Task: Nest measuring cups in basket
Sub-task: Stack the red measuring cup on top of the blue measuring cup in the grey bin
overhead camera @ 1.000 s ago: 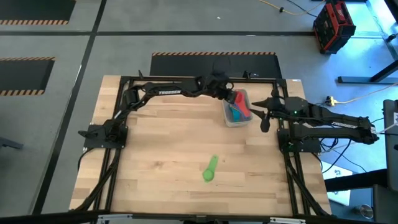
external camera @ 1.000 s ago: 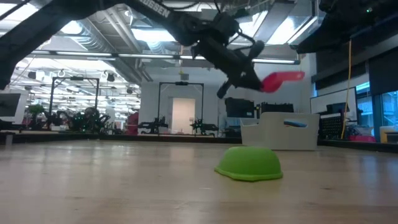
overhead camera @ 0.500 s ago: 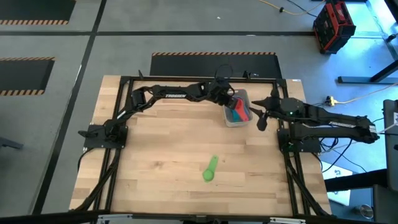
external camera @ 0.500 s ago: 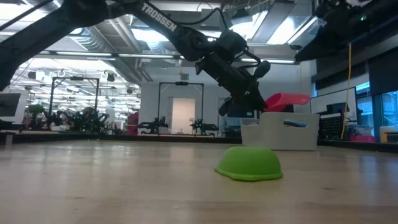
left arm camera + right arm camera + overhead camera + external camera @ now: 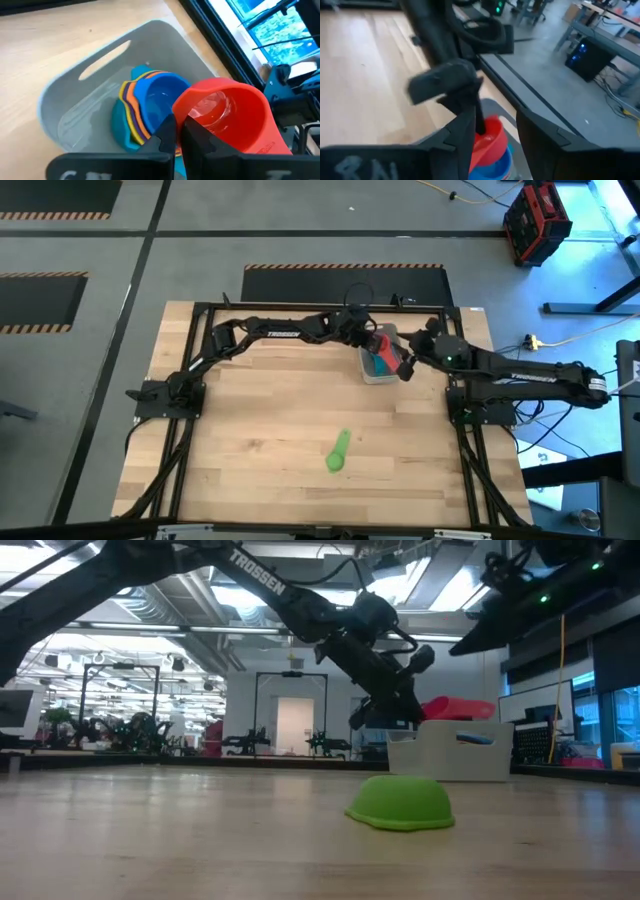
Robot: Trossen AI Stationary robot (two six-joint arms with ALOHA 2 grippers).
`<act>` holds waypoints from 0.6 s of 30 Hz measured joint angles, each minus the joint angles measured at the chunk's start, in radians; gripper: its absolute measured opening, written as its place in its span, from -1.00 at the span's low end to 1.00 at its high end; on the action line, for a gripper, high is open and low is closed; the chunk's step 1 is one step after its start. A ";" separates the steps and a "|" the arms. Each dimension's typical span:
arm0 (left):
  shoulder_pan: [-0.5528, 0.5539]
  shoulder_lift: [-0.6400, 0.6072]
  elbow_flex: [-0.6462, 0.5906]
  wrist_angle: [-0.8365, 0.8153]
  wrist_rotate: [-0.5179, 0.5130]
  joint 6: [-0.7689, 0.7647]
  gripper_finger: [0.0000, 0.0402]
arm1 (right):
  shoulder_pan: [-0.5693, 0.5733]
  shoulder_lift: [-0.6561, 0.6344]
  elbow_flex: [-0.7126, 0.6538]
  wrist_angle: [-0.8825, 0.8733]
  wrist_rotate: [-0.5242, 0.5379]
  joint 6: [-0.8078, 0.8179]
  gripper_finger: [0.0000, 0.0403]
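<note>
Lying well short of the basket [image 5: 381,367], a green cup [image 5: 337,452] awaits, then the left gripper [image 5: 177,131], clenched on a light, stiff, slippery red cup [image 5: 231,117] best pinched at its rim, hovers above the basket's nested stack [image 5: 145,107], the right gripper [image 5: 492,127] spread just beyond.

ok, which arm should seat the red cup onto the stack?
Left. The left gripper is shut on the red cup just above the nested cups in the basket. The right gripper is open at the basket's side, holding nothing.
</note>
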 joint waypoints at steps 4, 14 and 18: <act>-0.005 0.000 0.000 0.004 -0.009 0.000 -0.97 | -0.046 0.062 0.000 0.019 -0.003 -0.006 -0.26; -0.006 0.000 0.000 0.010 -0.023 0.000 -0.92 | -0.131 0.218 0.000 0.047 -0.080 -0.006 -0.26; -0.006 0.000 0.000 0.009 -0.026 0.000 -0.92 | -0.151 0.260 0.000 0.048 -0.080 -0.005 -0.26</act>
